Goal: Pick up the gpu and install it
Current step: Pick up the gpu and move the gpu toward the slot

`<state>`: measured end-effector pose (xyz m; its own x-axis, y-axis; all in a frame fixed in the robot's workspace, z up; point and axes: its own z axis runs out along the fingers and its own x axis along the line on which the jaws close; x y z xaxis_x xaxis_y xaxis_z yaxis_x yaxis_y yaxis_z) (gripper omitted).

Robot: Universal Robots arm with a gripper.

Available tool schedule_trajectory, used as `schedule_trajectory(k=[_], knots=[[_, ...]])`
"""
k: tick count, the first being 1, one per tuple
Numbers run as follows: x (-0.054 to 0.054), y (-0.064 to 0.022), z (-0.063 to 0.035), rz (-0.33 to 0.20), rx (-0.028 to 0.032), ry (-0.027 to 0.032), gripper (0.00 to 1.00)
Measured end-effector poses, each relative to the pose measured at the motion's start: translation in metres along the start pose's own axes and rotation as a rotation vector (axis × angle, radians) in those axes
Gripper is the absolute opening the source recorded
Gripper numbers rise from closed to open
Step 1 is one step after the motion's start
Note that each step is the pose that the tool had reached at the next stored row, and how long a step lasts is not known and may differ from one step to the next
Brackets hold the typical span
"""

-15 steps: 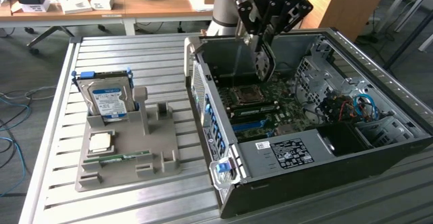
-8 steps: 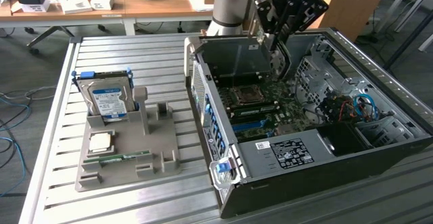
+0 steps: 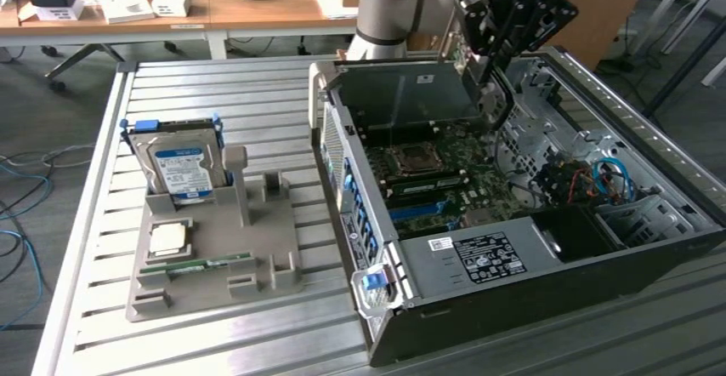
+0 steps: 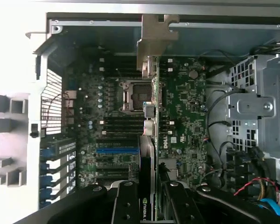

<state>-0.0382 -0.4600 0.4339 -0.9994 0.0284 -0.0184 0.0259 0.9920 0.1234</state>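
end effector (image 3: 492, 57): above the open computer case (image 3: 454, 316), fingers pinching the gpu (image 3: 496, 95) at the end opposite its bracket.
gpu position: held with its length roughly level, reaching out sideways from the fingers, over the motherboard (image 3: 443, 180); silver bracket (image 4: 155, 42) farthest from the grip. contact of the lower edge with the board cannot be told.
reason for hold: judged, gripping the flat faces keeps the connector edge and bracket free.
case: lies on its side, so the blue slot (image 4: 116, 150) faces upward for access.
alignment: card not lying along the slot; judged not seated.
holder (image 3: 216, 282): on the tabletop (image 3: 227, 87), well apart from the case, propping the hard drive (image 3: 182, 168) upright.
progress: pick-up judged complete, installation incomplete.
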Motion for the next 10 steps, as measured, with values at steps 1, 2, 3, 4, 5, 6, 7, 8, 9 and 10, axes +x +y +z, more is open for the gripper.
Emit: schedule_trajectory(k=[1,2,3,4,5,6,7,8,9,10], knots=[[-0.0037,0.0001,0.0,0.0,0.0,0.0001,0.26],[-0.0062,0.0001,0.0001,0.0,0.0,0.0003,0.26],[-0.007,0.0001,0.0001,0.0,-0.0001,0.0002,0.26],[-0.007,0.0001,0.0001,0.0,0.0,0.0001,0.26],[-0.007,0.0001,0.0002,0.0,-0.0002,0.0001,0.26],[-0.007,0.0002,0.0002,0.0,-0.0001,0.0001,0.26],[-0.007,0.0002,0.0002,0.0,-0.0001,0.0001,0.26],[-0.0079,0.0002,0.0002,0.0,-0.0001,0.0001,0.26],[-0.0096,0.0003,0.0002,0.0,-0.0001,0.0002,0.26],[-0.0119,0.0003,0.0003,0.0,0.0,0.0004,0.26]])
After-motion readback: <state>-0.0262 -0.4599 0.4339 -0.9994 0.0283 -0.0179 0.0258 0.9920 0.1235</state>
